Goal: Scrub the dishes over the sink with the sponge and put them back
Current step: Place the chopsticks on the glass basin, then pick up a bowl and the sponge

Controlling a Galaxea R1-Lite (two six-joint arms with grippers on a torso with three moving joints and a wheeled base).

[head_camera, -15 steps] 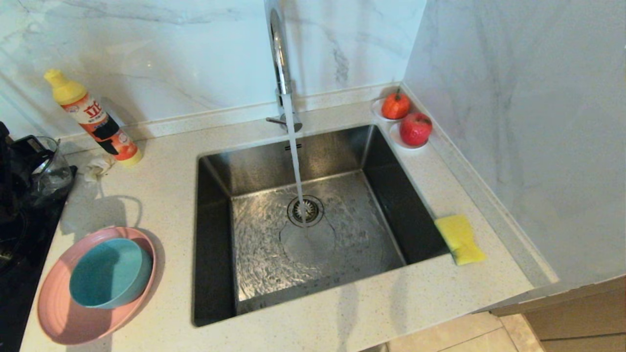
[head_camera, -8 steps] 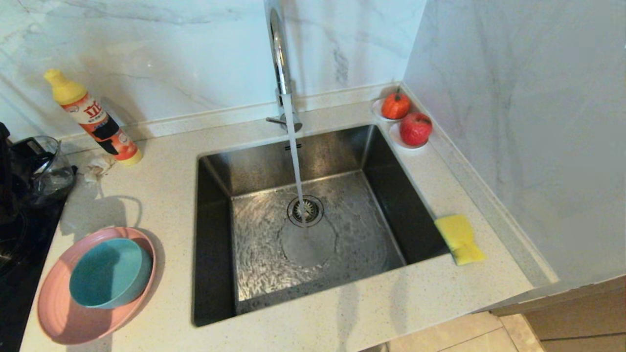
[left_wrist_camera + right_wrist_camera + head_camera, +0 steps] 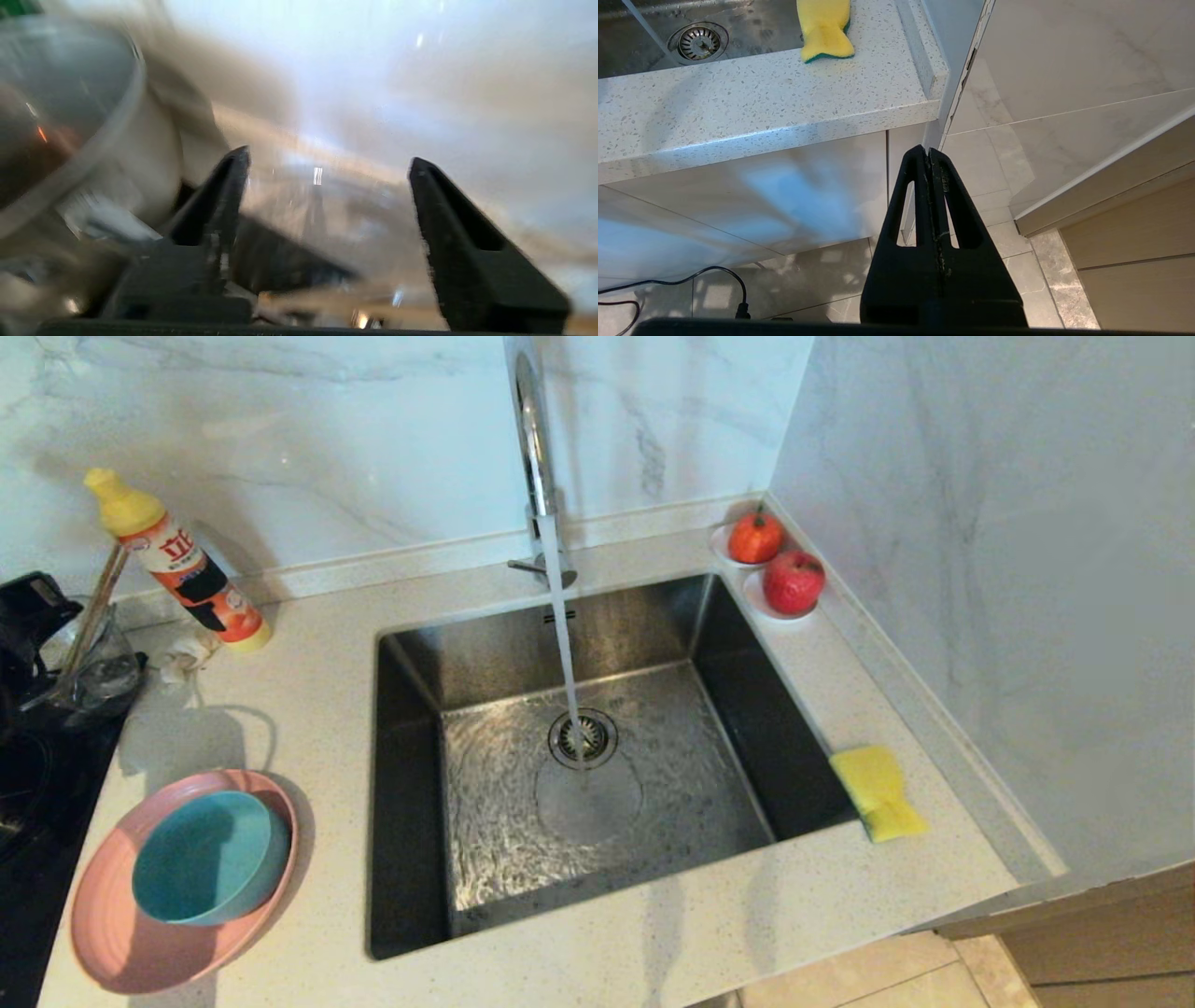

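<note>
The teal-blue bowl [image 3: 210, 859] sits inside the pink plate [image 3: 112, 933] on the counter left of the sink [image 3: 420, 803]. Water runs from the tap [image 3: 532, 439] onto the drain. The yellow sponge [image 3: 878, 793] lies on the counter at the sink's right rim, and the right wrist view shows the sponge [image 3: 824, 28] too. My left gripper [image 3: 327, 163] is open and holds nothing, at the far left edge beside a clear glass bowl [image 3: 60, 116]. My right gripper [image 3: 928, 151] is shut and empty, out past the counter's front edge over the floor.
A yellow-capped cleaner bottle [image 3: 177, 565] leans at the back left. The clear glass bowl [image 3: 89, 663] with thin wooden sticks [image 3: 93, 607] stands on a black hob. Two red fruits [image 3: 775, 565] sit at the back right corner. A wall closes the right side.
My left gripper has opened beside the glass bowl. Thin wooden sticks now lean in that bowl. The dishes, the sponge and the right arm have not moved.
</note>
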